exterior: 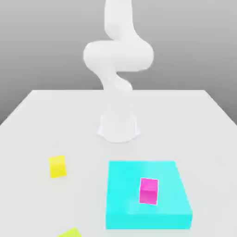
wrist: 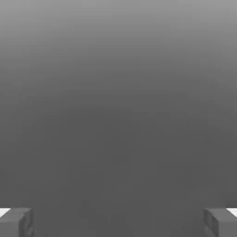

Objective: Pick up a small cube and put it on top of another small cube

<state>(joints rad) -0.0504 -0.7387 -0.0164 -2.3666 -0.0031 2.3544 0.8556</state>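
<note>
Two fingers on your end effector (wrist: 118, 223), spread wide, nothing pinched. Place terms limited: end effector looks well apart from the cubes. Your yellow cube (exterior: 58, 166) sits on the tabletop (exterior: 157, 115), away from it; magenta cube (exterior: 148, 191) rests on the cyan slab (exterior: 141, 221), also away from it. Risks for you: descend off-centre and a finger could clip yellow and tip it; carry too low and you'd hit the slab or knock magenta; release misaligned and yellow likely slides off. Lime block (exterior: 71, 233) could get grabbed by mistake.
</note>
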